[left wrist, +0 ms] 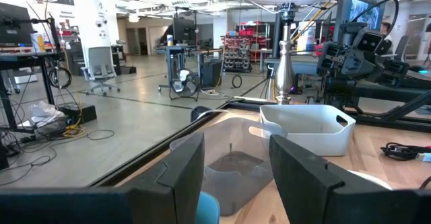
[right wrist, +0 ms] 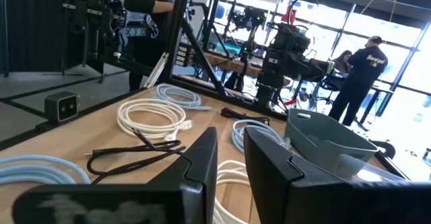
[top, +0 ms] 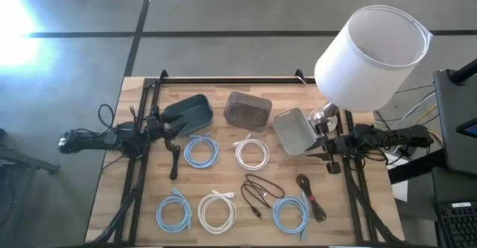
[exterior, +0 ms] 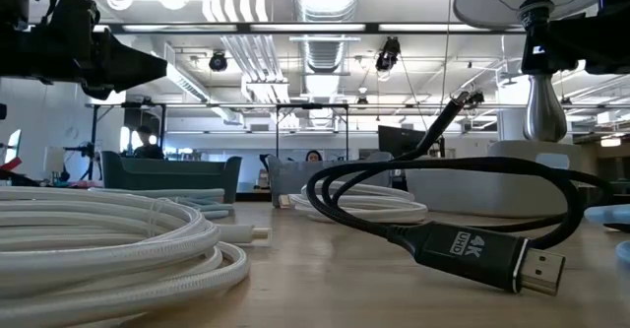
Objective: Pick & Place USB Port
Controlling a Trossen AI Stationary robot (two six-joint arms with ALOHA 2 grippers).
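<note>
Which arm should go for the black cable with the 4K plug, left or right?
Right, probably. In the high view the black cable lies right of the table's middle, nearer the right gripper by the white bin. The left gripper sits at the far left by the dark bin. Both grippers are open.

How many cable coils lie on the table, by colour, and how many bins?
Blue coils: 3
White coils: 2
Black cables: 2
Bins: 3
Total: 10
</note>
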